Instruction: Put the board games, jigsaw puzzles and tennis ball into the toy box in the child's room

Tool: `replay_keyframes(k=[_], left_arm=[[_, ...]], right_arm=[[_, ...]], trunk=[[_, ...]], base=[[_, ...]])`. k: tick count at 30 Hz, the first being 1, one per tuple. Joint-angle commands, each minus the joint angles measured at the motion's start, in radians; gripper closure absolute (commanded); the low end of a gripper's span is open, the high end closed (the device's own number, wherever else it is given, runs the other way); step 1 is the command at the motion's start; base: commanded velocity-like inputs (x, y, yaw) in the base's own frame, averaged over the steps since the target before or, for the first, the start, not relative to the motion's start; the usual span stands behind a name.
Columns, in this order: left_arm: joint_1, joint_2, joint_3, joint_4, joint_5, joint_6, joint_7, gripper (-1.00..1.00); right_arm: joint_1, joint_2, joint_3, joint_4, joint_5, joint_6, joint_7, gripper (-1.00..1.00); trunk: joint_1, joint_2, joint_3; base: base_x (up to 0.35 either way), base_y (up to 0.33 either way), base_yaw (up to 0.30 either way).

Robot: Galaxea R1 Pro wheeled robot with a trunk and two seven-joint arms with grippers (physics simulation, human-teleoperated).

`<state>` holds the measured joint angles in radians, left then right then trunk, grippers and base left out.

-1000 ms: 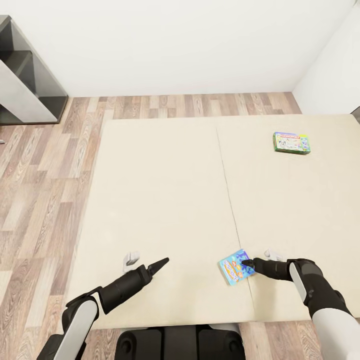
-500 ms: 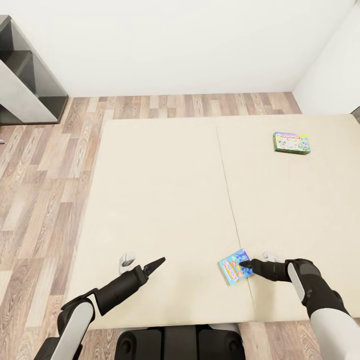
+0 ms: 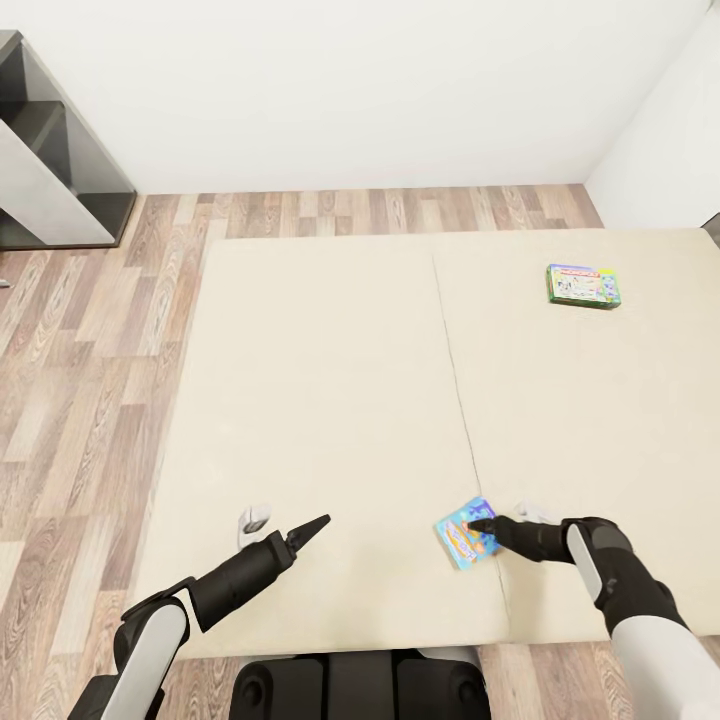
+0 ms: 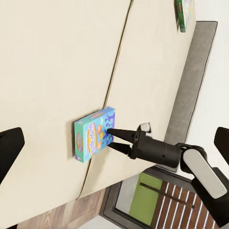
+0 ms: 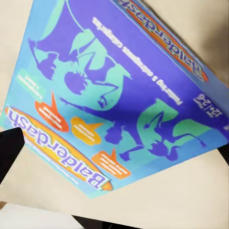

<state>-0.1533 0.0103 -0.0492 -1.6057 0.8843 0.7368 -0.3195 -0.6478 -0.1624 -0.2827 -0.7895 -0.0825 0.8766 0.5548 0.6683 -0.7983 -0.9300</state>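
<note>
While the right end effector (image 3: pixel 487 528) is reaching across the lower right of the head view, its dark tips are lying over the near edge of the blue board game (image 3: pixel 465 533), which is resting flat on the beige bed (image 3: pixel 330 400) just beside the mattress seam. From the left wrist camera its two fingers (image 4: pixel 116 132) are showing spread apart, one over the box (image 4: pixel 94 134) and one along its edge, not yet pressed together on it. Up close in the right wrist view, the blue lid (image 5: pixel 114 95) is reading "Balderdash". At the lower left of the head view the left end effector (image 3: pixel 312 527) is hovering above bare mattress, tips spread wide apart. Toward the upper right, the green-edged board game (image 3: pixel 582 285) is lying flat on the bed, well apart from both arms. Wood-plank floor (image 3: pixel 90 380) is running along the left side.
</note>
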Motion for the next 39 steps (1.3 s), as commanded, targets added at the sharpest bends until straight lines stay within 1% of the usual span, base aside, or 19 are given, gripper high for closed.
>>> replay_keyframes(k=[1, 5, 6, 9, 13, 19, 28, 35, 39], left_arm=[[0.0, 0.0, 0.0, 0.0, 0.002, 0.004, -0.001, -1.0], [0.0, 0.0, 0.001, 0.0, 0.003, 0.004, -0.001, -1.0], [0.0, 0.0, 0.001, 0.0, 0.003, 0.004, -0.001, -1.0], [0.0, 0.0, 0.0, 0.0, 0.003, 0.004, -0.001, -1.0], [0.0, 0.0, 0.0, 0.0, 0.002, 0.004, -0.001, -1.0], [0.0, 0.0, -0.001, 0.0, 0.002, 0.004, -0.001, -1.0], [0.0, 0.0, -0.001, 0.0, 0.002, 0.003, -0.001, -1.0], [0.0, 0.0, -0.002, 0.0, 0.002, 0.003, -0.001, -1.0], [0.0, 0.0, -0.002, 0.0, 0.002, 0.003, 0.0, -1.0]], right_arm=[[-0.001, 0.006, -0.001, -0.001, -0.013, 0.009, -0.003, -1.0], [-0.007, 0.022, 0.0, 0.0, -0.022, 0.01, -0.003, -1.0], [-0.007, 0.022, 0.0, 0.0, -0.022, 0.01, -0.003, -1.0], [-0.021, 0.034, 0.001, 0.0, -0.027, 0.011, -0.003, -1.0], [-0.027, 0.041, 0.002, 0.0, -0.029, 0.012, -0.002, -1.0], [-0.036, 0.058, 0.003, 0.0, -0.032, 0.012, 0.013, -1.0], [-0.038, 0.073, 0.004, 0.0, -0.032, 0.01, 0.054, -1.0], [-0.041, 0.084, 0.005, 0.0, -0.032, 0.009, 0.064, -1.0], [-0.052, 0.089, 0.006, 0.0, -0.033, 0.009, 0.068, -1.0]], trunk=[[0.0, -0.001, -0.001], [0.0, -0.001, -0.001], [0.0, -0.001, -0.001], [0.0, -0.001, -0.001], [0.0, -0.001, -0.001], [0.0, -0.001, -0.001], [0.0, -0.001, -0.001], [0.0, -0.001, -0.001], [0.0, -0.001, -0.001]], base=[[0.0, 0.0, 0.0], [0.0, 0.0, 0.0], [0.0, 0.0, 0.0], [0.0, 0.0, 0.0], [0.0, 0.0, 0.0], [0.0, 0.0, 0.0], [0.0, 0.0, 0.0], [0.0, 0.0, 0.0], [0.0, 0.0, 0.0]])
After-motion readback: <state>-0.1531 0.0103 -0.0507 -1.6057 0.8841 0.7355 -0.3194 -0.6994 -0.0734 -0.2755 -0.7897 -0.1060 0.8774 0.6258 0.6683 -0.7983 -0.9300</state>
